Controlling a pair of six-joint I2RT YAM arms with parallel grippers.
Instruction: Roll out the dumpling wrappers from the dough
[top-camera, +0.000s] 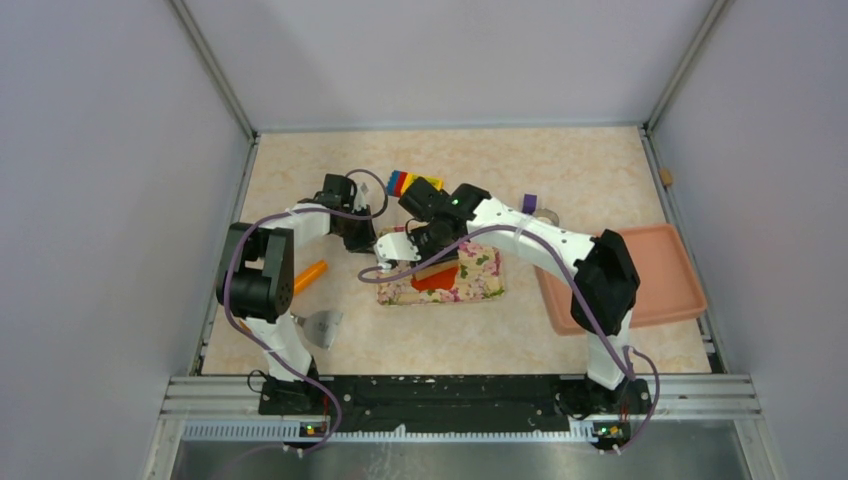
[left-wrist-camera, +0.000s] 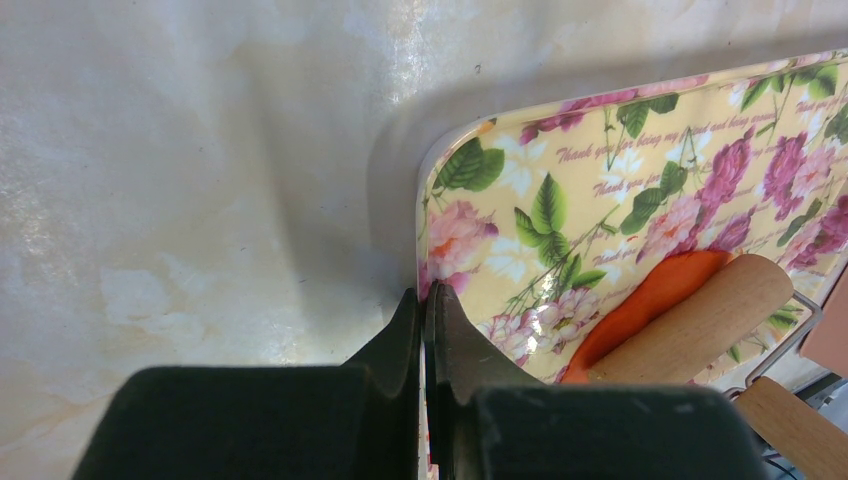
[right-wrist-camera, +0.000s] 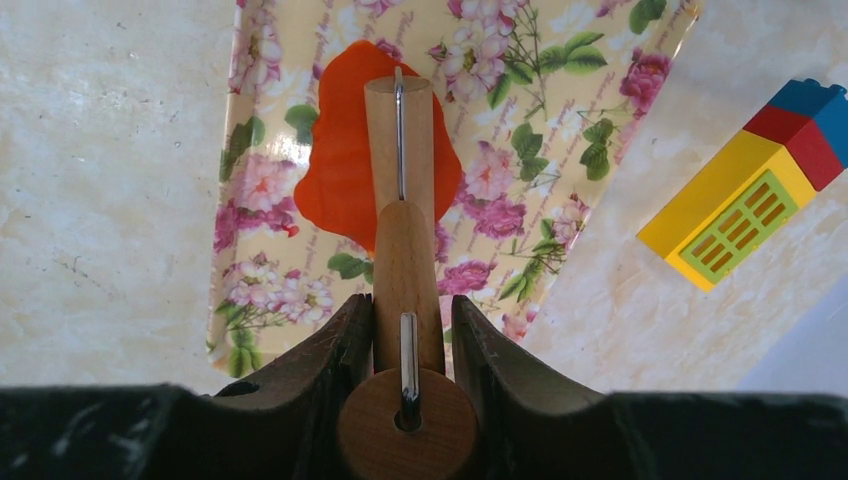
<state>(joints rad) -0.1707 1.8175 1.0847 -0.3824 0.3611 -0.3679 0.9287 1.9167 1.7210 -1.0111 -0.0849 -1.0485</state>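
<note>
Two arms reach in from the near edge of the table and meet at the floral tray (top-camera: 485, 272) in the middle. Nearest the bases, by the left arm, a grey metal scraper-looking thing (top-camera: 322, 325) lies on the tabletop, and a bit further in there's an orange carrot toy (top-camera: 311, 274).

On the tray's left rim, the left gripper (left-wrist-camera: 425, 300) has its jaws squeezed together, and from the wrist cam it looks pinched on the edge itself. The right gripper (right-wrist-camera: 408, 310) is clamped around the wooden handle of a small rolling pin (right-wrist-camera: 415, 150), one finger on each side. The roller end sits on top of the dough (right-wrist-camera: 335, 170), a flat red-orange patch lying on the tray roughly in its middle. It spreads out wider to the left of the roller than to the right.

Off to the right, a salmon-pink tray (top-camera: 670, 270) sits on the table, partly under the right arm's elbow. Past the floral tray toward the back there's a colourful toy brick house (right-wrist-camera: 740, 190), then a little purple piece (top-camera: 529, 203) with a small metal ring (top-camera: 547, 214) just beside it.
</note>
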